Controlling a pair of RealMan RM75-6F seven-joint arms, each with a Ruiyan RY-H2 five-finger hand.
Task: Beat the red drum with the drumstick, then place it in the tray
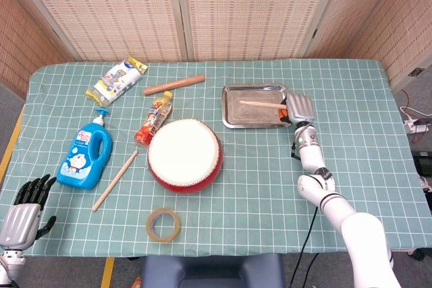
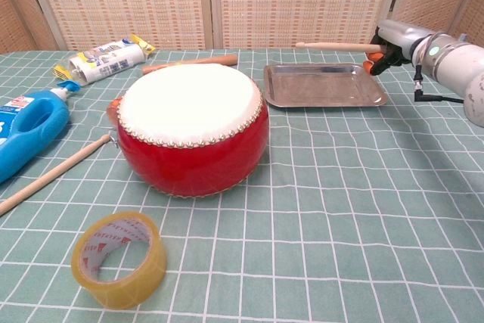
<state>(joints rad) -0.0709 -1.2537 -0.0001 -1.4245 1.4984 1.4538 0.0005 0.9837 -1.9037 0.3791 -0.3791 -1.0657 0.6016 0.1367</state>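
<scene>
The red drum (image 1: pixel 184 155) (image 2: pixel 191 130) with a white skin stands left of the middle of the table. A metal tray (image 1: pixel 256 106) (image 2: pixel 324 85) lies behind and to the right of it. My right hand (image 1: pixel 300 108) (image 2: pixel 393 40) is at the tray's right edge and grips a wooden drumstick (image 1: pixel 260 104) (image 2: pixel 333 47), which points left above the tray, held clear of its floor in the chest view. My left hand (image 1: pixel 24 210) hangs past the table's front left corner, fingers apart, holding nothing.
A second wooden stick (image 1: pixel 115 179) (image 2: pixel 51 174) lies left of the drum. A blue bottle (image 1: pixel 86 155), a packet, a drink bottle, a wooden rod (image 1: pixel 173 85) and a roll of tape (image 1: pixel 164 224) (image 2: pixel 119 259) are spread around the drum.
</scene>
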